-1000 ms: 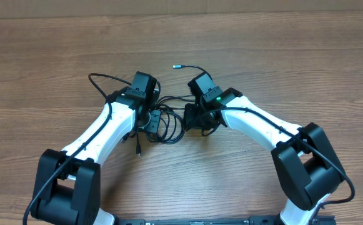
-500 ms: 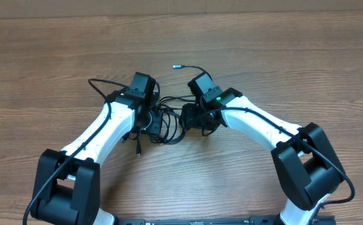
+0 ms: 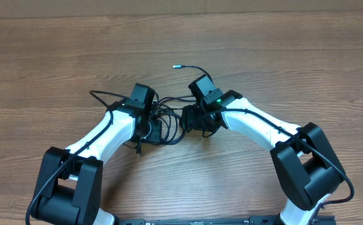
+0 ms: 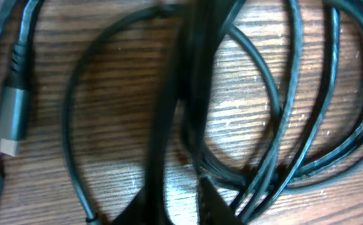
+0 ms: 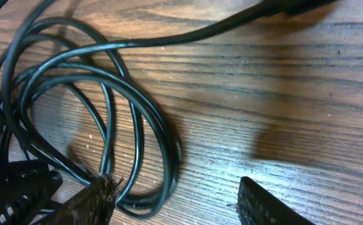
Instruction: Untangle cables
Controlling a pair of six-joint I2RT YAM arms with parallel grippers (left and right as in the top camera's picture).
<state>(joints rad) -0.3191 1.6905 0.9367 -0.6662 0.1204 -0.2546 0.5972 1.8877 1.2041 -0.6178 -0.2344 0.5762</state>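
Thin black flexible cables [image 3: 169, 122] lie heaped on the brown wooden worktop [image 3: 281, 56], between the grippers. The right gripper [image 5: 176, 197] stands wide beside one loop. The left gripper [image 3: 149, 128] looks blurred but nearly closed; I cannot tell whether it is still moving. Pulling now could tighten the crossed loops.

Brown wood-grain table [image 3: 293, 50] — faint glare

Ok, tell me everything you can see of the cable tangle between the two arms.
The cable tangle is several thin, black, rubbery-looking cords looped over one another in loose coils, flat on the wooden table. One strand arcs past the right arm to a silvery plug tip; another loops leftward. The left wrist view shows a silver plug beside the coils. The right fingers stand apart at the coils' edge; the left arm reaches into their left side, any grip there unclear.
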